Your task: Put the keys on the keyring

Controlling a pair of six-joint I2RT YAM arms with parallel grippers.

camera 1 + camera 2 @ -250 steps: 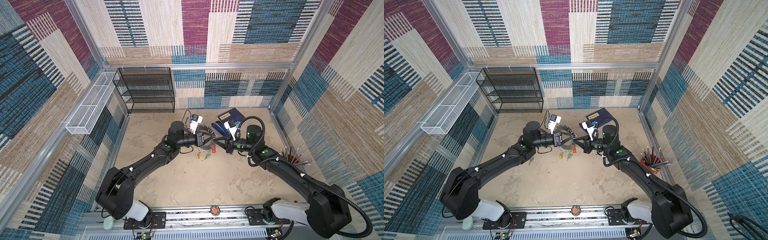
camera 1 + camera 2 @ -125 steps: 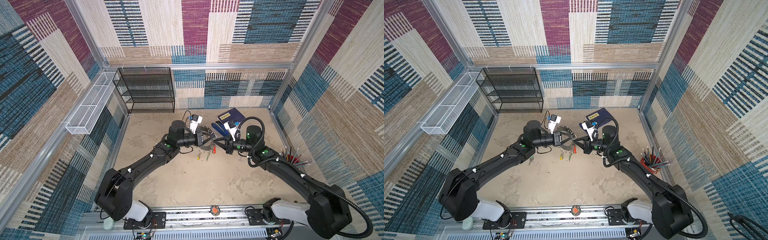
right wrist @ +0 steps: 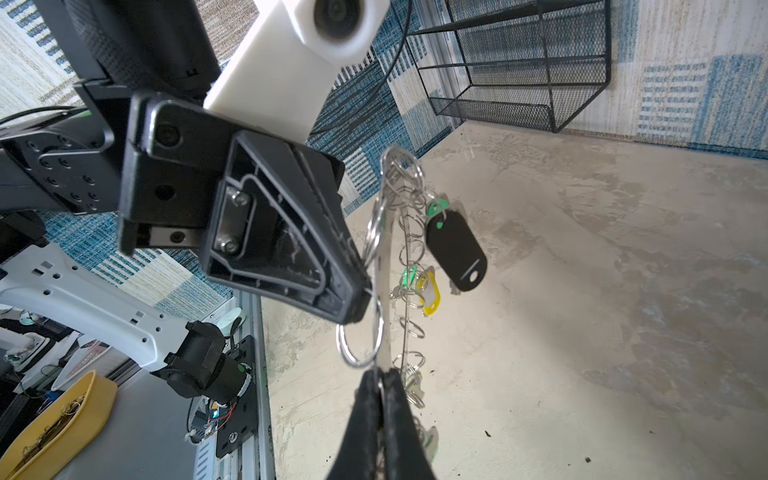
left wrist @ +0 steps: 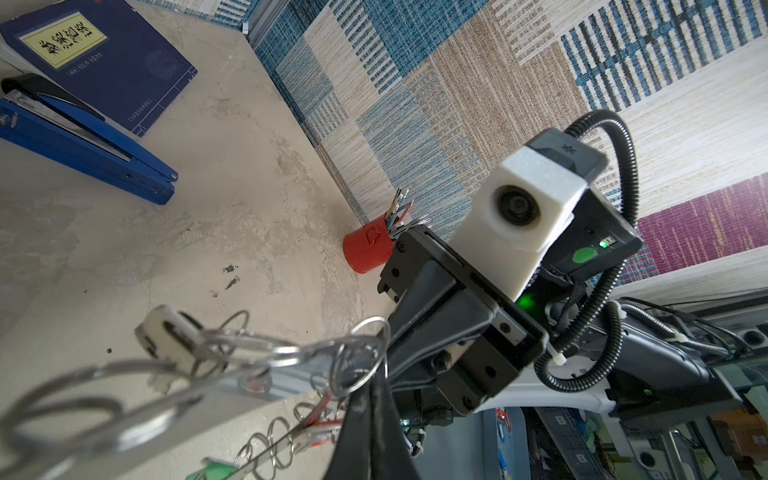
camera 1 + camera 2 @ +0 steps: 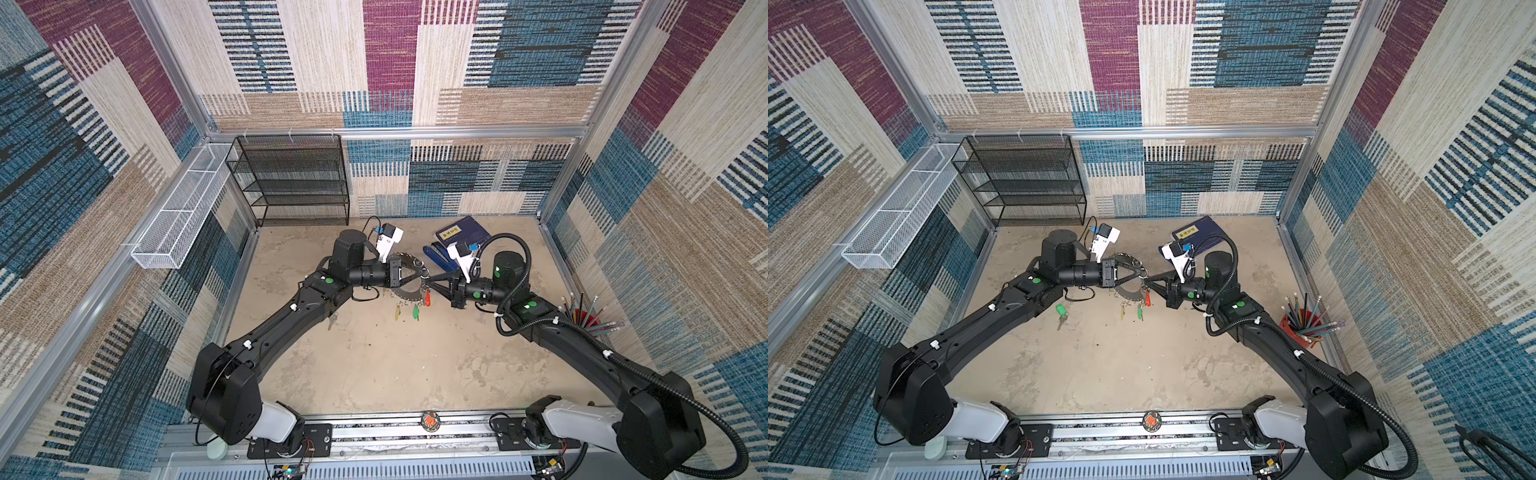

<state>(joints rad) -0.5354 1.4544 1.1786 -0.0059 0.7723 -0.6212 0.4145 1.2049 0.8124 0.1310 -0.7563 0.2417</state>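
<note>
The beige desk fills the lower middle of both top views. A black mesh shelf stands against the back wall at upper left, and a white wire basket is fixed to the left wall beside it. A blue book lies near the back of the desk, right of centre, with a blue stapler just beside its left edge. A red cup of pencils stands at the right edge of the desk. The two arms reach in from the bottom corners and meet just below the middle of the frame. There the left gripper and the right gripper face each other, tips almost touching. Between them the keyring is held up clear of the desk, with its red, green and yellow tags dangling toward the bottom of the frame. Both grippers are pinched fully together on its rim. In the right wrist view the disc appears edge-on and runs straight into that gripper's closed tips, while the other gripper's finger presses on it from the left. Whether either gripper has the disc's edge or one of the split rings cannot be told. The green-tagged key lies flat on the desk left of the keyring, just beside the left forearm, apart from both grippers. The black-tagged key hangs among the split rings at the keyring's rim, right of centre in the right wrist view.
</note>
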